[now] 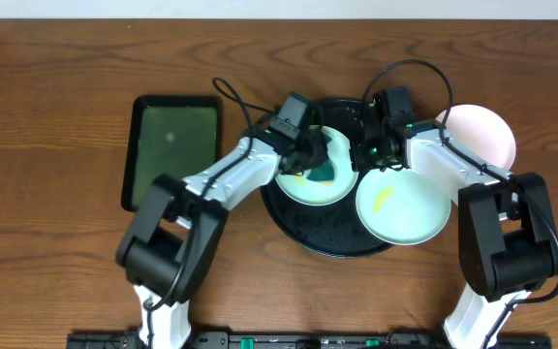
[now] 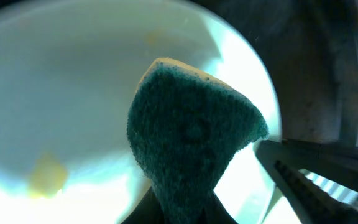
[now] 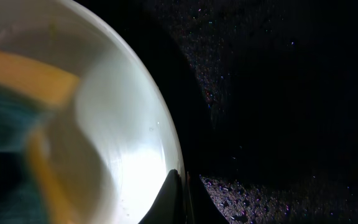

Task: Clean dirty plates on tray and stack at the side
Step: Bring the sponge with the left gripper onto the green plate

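Observation:
A pale mint plate (image 1: 303, 184) lies on the left of the round black tray (image 1: 332, 233). My left gripper (image 1: 310, 155) is shut on a dark green sponge (image 1: 325, 171) with a yellow back and presses it onto this plate. In the left wrist view the sponge (image 2: 191, 137) stands on the plate (image 2: 73, 87) near a yellow smear (image 2: 45, 175). My right gripper (image 1: 364, 155) is shut on this plate's right rim (image 3: 135, 162), one finger inside and one outside (image 3: 180, 199). A second plate (image 1: 403, 204) with a yellow smear overlaps the tray's right edge. A third, whitish plate (image 1: 478, 136) lies on the table at the right.
A rectangular dark-green tray (image 1: 172, 150) with a black rim lies on the wooden table to the left. The speckled black tray surface (image 3: 278, 93) shows beside the held plate. Both arms' cables loop over the tray's far side.

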Robot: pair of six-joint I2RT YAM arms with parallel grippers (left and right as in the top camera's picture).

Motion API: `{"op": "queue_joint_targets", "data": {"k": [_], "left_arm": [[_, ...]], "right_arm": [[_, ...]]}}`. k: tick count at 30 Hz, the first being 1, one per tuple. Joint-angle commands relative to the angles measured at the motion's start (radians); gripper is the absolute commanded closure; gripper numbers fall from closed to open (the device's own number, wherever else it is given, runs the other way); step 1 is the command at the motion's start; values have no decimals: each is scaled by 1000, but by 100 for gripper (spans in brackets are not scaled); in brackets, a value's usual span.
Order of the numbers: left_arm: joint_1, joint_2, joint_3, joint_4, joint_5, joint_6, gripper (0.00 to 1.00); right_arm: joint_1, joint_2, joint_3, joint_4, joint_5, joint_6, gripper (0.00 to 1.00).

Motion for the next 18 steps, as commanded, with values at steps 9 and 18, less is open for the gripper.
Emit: {"op": "queue_joint_targets", "data": {"k": [9,18], "left_arm": [[-12,31,-5,23,-3,-20,67],[-12,-64,-4,18,-18,32,66]], "right_arm": [[10,-17,-18,-4,6,8,99],[10,-17,-19,-5,6,8,99]]}}
